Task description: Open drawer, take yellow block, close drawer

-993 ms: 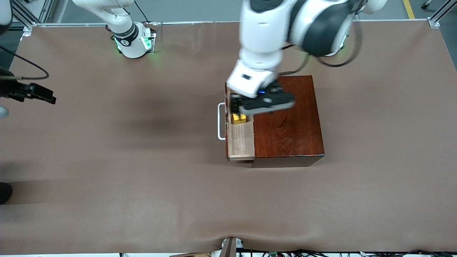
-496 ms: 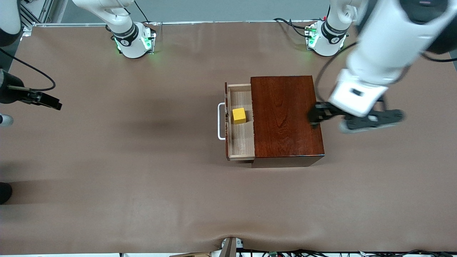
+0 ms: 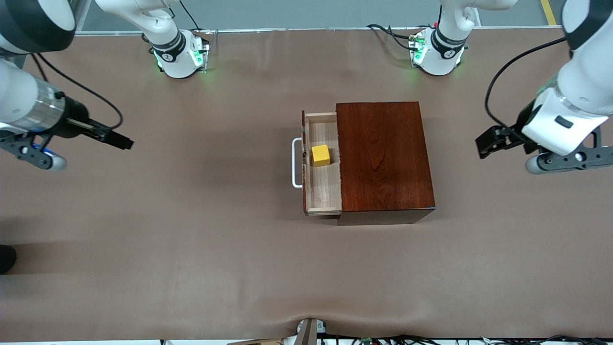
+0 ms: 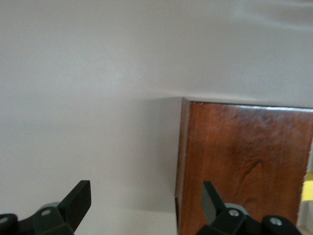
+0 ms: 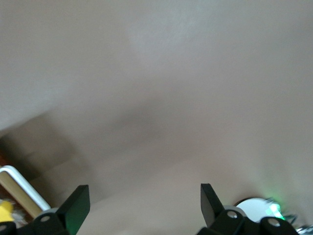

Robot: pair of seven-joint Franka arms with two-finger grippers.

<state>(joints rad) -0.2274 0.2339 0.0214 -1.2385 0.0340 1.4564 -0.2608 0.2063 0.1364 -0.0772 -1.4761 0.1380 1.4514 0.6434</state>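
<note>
Fingers spread and empty on both sides: the left gripper [image 4: 146, 203] hung with its jaws wide apart over bare table at the middle right edge of the front frame, holding nothing, with the box [image 4: 244, 164] near in its wrist view. The right gripper [image 5: 142, 205], equally released and empty, hung over the table at the middle left edge of the front frame. Neither touched anything.

Between them, just right of the frame's center, the box [image 3: 383, 155] sat on the table [image 3: 191, 249] with its drawer [image 3: 323, 191] pulled partway out toward the right arm's end, the white handle [image 3: 295, 163] leading. The block [image 3: 321, 155] lay on the drawer's pale floor, roughly midway along it, close to the box's edge and well apart from either gripper.

By the look of it, only the first step was done: the drawer stood open. The block had not yet been taken out, and the drawer remained to be pushed shut. Which arm would go for the block could not be told from where they hung.
</note>
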